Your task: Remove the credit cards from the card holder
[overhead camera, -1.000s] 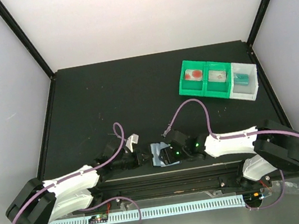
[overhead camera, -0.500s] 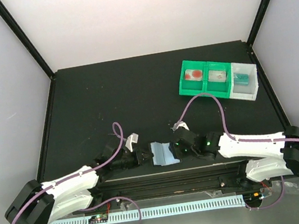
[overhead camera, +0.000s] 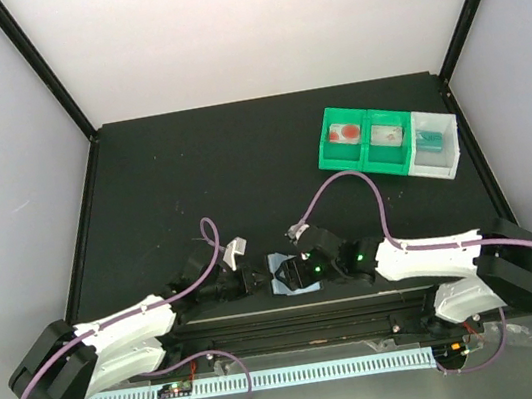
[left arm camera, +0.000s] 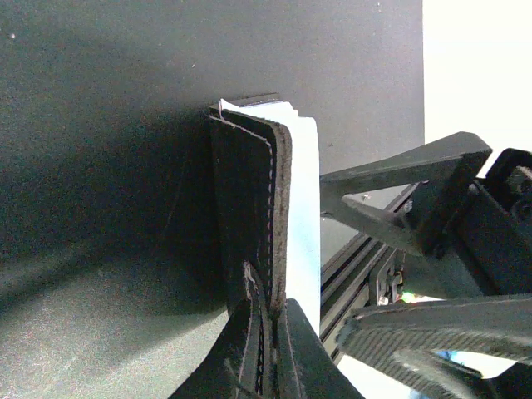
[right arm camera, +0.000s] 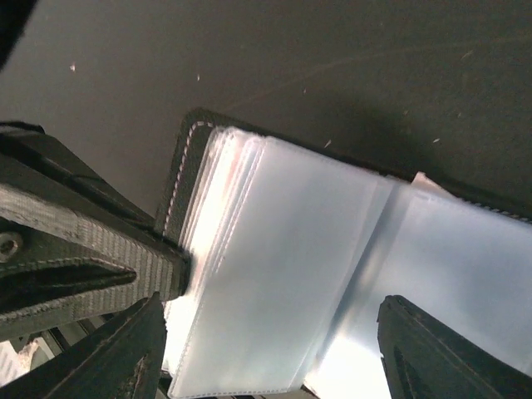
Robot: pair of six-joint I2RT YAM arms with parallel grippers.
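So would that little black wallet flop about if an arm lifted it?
Probably floppy: the card holder opens into thin clear sleeves that look limp. Likely light too, as the left gripper holds it by one edge. Those glossy sleeves may slip when the open right gripper grabs them.

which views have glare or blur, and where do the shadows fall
Right wrist: glare washes the holder sleeves to pale white, brightest at lower left. Left wrist: the holder's stitched edge is sharp, a broad shadow lies on the table to its left, and the background at right is blown out white. Top: even light, no glare.
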